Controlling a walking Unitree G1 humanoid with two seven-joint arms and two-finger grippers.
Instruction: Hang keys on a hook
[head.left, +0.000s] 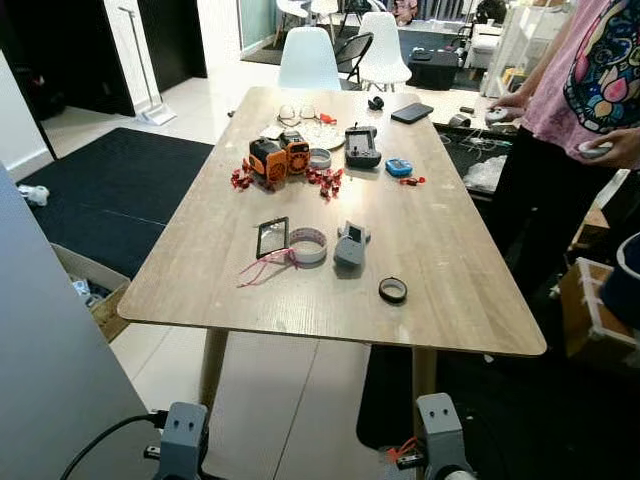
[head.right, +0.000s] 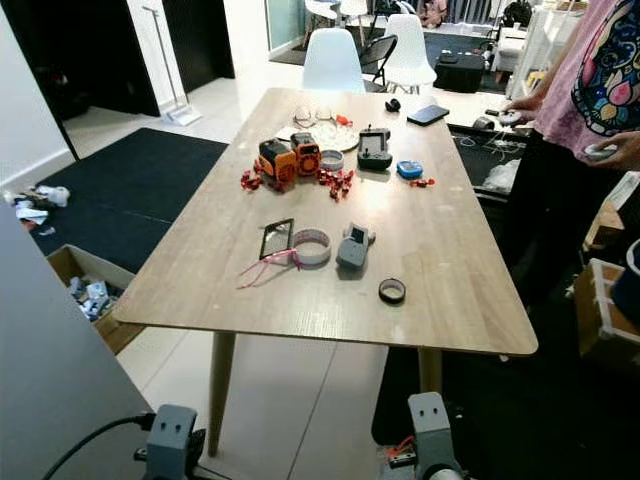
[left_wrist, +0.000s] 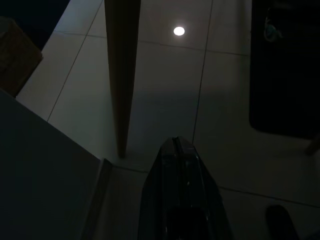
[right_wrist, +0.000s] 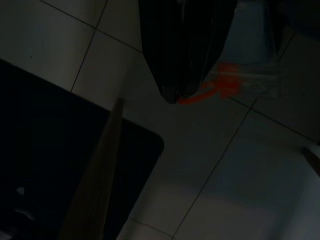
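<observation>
A pale wood-grain worktop (head.left: 470, 300) with rounded corners is standing ahead of the robot, its long axis running from 6 o'clock to 12 o'clock. No key blade is showing clearly. The nearest candidate is a small grey fob-shaped piece (head.left: 350, 243) lying just below the worktop's middle, its long axis pointing roughly toward 12 o'clock. Just at its 9 o'clock side a white tape-like ring (head.left: 308, 245) is lying flat. A thin pink cord (head.left: 265, 266) is trailing from the ring toward 8 o'clock, past a dark glossy rectangular card (head.left: 272, 238). A black ring (head.left: 393, 290) is sitting near the fob's 4 o'clock side. Farther off, around 12 o'clock, an orange blocky gadget (head.left: 278, 156) is standing among small red pieces (head.left: 326, 180). A person in a pink printed shirt (head.left: 590, 75) is standing at the worktop's 2 o'clock corner. The wrist views are adding what the head views are hiding: both arms are hanging low over dim floor tiles. The left hand (left_wrist: 175, 144) is pressed together into one black wedge beside a tapered wooden leg (left_wrist: 121, 75). The right hand (right_wrist: 176, 96) is likewise pressed together, with a red blur (right_wrist: 220, 86) lying on the tiles by its tips.
</observation>
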